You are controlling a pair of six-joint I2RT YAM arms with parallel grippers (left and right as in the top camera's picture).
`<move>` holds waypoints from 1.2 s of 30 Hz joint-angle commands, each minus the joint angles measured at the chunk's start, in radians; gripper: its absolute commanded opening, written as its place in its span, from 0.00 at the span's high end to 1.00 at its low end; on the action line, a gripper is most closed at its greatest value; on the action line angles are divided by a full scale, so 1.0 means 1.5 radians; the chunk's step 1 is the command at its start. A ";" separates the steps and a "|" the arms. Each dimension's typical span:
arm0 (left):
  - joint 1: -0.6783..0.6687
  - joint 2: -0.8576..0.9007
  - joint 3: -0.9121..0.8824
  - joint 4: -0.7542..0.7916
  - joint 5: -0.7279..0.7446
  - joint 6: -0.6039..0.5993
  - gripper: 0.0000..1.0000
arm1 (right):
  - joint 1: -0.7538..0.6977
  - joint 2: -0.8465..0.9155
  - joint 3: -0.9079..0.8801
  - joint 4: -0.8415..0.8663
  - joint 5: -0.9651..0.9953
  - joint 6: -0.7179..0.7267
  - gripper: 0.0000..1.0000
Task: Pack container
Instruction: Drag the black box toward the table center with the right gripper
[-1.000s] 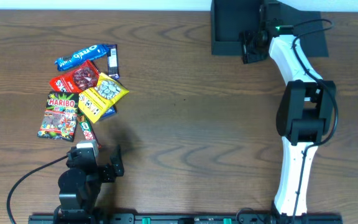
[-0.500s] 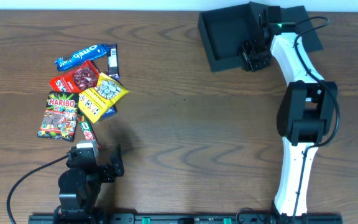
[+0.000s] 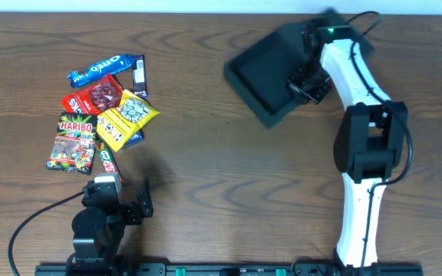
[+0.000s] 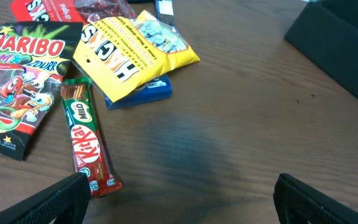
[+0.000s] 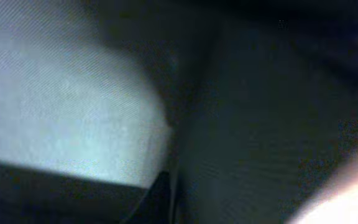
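Observation:
The container (image 3: 263, 73), a dark open box, lies turned cornerwise at the table's back right; its corner also shows in the left wrist view (image 4: 337, 43). My right gripper (image 3: 307, 77) is shut on the container's right wall. In the right wrist view the dark wall (image 5: 260, 124) fills part of the picture and hides the fingers. My left gripper (image 3: 133, 207) stands open low at the front left, nothing between its fingers (image 4: 48, 202). The snack packets lie in a pile at the left: a Haribo bag (image 3: 74, 142), a yellow packet (image 3: 125, 119) and a KitKat bar (image 4: 87, 140).
A red packet (image 3: 94, 96), a blue bar (image 3: 98, 70) and a small black bar (image 3: 139, 74) lie at the back of the pile. The right arm's white links (image 3: 367, 176) run down the right side to the front edge. Bare wood (image 3: 221, 169) separates pile and container.
My right gripper has closed on the container's wall and dragged the box leftward and toward the front, turning it cornerwise. The left arm and the packets have not moved.

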 commanded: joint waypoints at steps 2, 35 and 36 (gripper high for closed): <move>0.004 -0.004 -0.007 0.003 -0.002 0.007 0.05 | 0.046 -0.036 -0.005 -0.029 0.058 -0.111 0.99; 0.004 -0.004 -0.007 0.003 -0.002 0.007 0.05 | 0.197 -0.047 -0.005 -0.073 0.128 -0.225 0.98; 0.004 -0.004 -0.007 0.003 -0.002 0.007 0.05 | 0.197 -0.047 -0.005 -0.072 0.129 -0.216 0.99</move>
